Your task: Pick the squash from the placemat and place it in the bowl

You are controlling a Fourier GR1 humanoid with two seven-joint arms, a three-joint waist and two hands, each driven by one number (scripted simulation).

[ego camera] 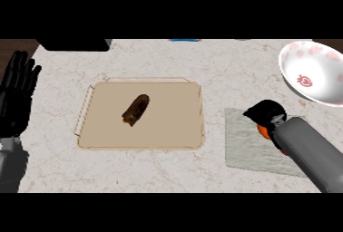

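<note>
On the grey placemat (254,152) at the right of the marble counter (221,68), the right hand (266,113) is curled down over the squash (264,132) — only a small orange patch of it shows beneath the black fingers and beside the grey forearm, so its shape cannot be made out. The white bowl (315,72), patterned with pink strawberries, sits at the far right edge, apart from the hand. Mid-counter lies a tan tray (174,131) with a dark brown, elongated item (136,110) on it. The left hand (18,90) rests open at the left edge — fingers straight, pointing up.
</note>
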